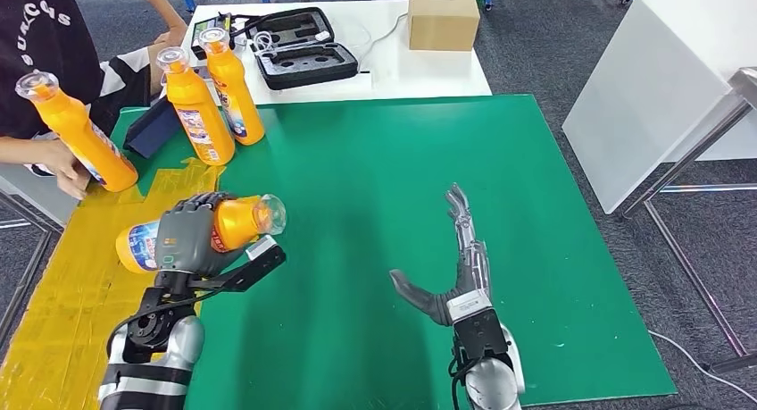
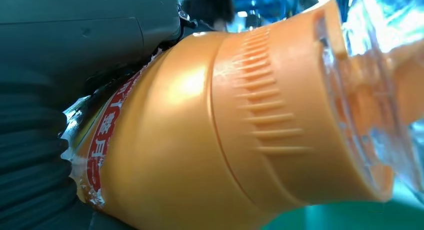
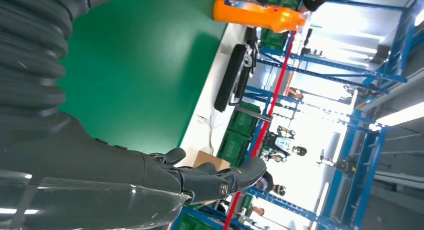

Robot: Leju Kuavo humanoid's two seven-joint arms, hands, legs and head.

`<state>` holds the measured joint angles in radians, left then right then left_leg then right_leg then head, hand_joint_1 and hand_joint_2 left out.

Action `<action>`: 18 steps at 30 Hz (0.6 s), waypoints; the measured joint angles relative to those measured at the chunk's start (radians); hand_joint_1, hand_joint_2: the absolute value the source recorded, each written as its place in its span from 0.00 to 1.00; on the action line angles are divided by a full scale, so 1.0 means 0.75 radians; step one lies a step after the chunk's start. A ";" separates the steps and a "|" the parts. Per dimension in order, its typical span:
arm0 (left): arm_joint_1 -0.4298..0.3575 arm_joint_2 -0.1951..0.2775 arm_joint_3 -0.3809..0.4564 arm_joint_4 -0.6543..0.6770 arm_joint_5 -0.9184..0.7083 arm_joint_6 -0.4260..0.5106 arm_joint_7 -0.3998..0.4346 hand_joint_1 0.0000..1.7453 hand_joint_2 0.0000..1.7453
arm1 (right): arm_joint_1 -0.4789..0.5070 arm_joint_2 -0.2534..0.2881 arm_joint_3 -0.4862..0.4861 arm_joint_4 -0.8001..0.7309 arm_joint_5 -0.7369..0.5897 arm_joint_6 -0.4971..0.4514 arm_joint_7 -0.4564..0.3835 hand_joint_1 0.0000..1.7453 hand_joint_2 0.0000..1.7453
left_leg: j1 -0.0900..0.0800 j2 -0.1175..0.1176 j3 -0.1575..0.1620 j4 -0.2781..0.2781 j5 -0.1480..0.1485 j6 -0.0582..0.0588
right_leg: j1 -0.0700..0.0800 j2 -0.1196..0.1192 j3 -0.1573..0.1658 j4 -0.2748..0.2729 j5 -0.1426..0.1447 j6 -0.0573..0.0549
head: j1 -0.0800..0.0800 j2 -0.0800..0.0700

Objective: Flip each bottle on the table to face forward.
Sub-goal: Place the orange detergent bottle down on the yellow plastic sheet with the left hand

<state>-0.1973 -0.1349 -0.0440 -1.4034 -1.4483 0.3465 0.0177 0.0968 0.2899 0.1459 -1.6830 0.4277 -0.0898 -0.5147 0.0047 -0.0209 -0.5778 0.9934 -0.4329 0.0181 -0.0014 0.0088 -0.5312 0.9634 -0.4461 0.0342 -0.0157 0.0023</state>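
My left hand (image 1: 186, 234) grips an orange bottle (image 1: 234, 222) lying on its side above the yellow tape, its clear cap pointing right. The left wrist view looks closely at that bottle (image 2: 210, 135) with its red label against my hand (image 2: 60, 69). Two more orange bottles (image 1: 197, 108) (image 1: 234, 88) stand upright at the mat's far left corner. A person's hand is beside a standing orange bottle (image 1: 79, 135) at the left edge. My right hand (image 1: 457, 271) is held open above the green mat (image 1: 375, 187), fingers stretched forward, holding nothing; it also appears in the right wrist view (image 3: 165, 180).
A person in a dark shirt (image 1: 40, 44) sits at the far left. Behind the mat, a white table (image 1: 393, 71) carries an open black case (image 1: 303, 48) and a cardboard box (image 1: 443, 15). Another white table (image 1: 678, 79) stands at the right.
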 joint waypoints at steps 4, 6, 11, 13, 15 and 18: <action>-0.047 0.016 0.004 0.170 -0.019 0.025 0.010 1.00 1.00 | -0.007 0.000 -0.007 -0.007 -0.002 0.002 0.000 0.00 1.00 | 0.000 0.000 0.000 0.000 0.000 0.000 | 0.000 0.000 0.000 0.000 0.000 0.000 | 0.000 0.000; -0.058 0.019 0.004 0.215 -0.020 0.028 0.010 1.00 1.00 | -0.008 0.000 -0.011 -0.010 -0.002 0.002 0.000 0.00 1.00 | 0.000 0.000 -0.001 0.000 0.000 0.000 | 0.000 0.000 -0.001 0.000 0.000 0.000 | 0.000 0.000; -0.080 0.027 0.008 0.281 -0.022 0.020 0.022 1.00 1.00 | -0.008 0.000 -0.020 -0.010 -0.006 0.004 -0.001 0.00 1.00 | 0.000 0.000 -0.002 0.000 0.000 0.000 | 0.000 0.000 -0.001 0.000 0.000 0.000 | 0.000 0.000; -0.098 0.029 0.023 0.328 -0.021 0.017 0.033 1.00 1.00 | -0.010 -0.001 -0.022 -0.011 -0.016 0.009 -0.003 0.00 1.00 | 0.000 0.000 -0.002 0.000 0.000 0.000 | 0.000 0.000 -0.001 0.000 0.000 0.000 | 0.000 0.000; -0.128 0.036 0.051 0.407 -0.019 0.040 0.047 1.00 1.00 | -0.013 -0.002 -0.022 -0.011 -0.026 0.017 -0.004 0.00 1.00 | 0.000 0.000 -0.002 0.000 0.000 0.000 | 0.000 0.000 -0.001 0.000 0.000 0.000 | 0.000 0.000; -0.184 0.057 0.103 0.557 -0.061 0.110 0.096 1.00 1.00 | -0.020 -0.004 -0.021 -0.011 -0.033 0.022 -0.004 0.00 1.00 | 0.000 0.000 -0.001 0.000 0.000 0.000 | 0.000 0.000 -0.001 0.000 0.000 0.000 | 0.000 0.000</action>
<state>-0.3354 -0.0918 0.0336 -0.9855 -1.4937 0.4290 0.0896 0.0819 0.2871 0.1302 -1.6911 0.4032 -0.0734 -0.5177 0.0049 -0.0208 -0.5789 0.9933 -0.4325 0.0178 -0.0011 0.0088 -0.5319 0.9636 -0.4460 0.0341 -0.0156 0.0023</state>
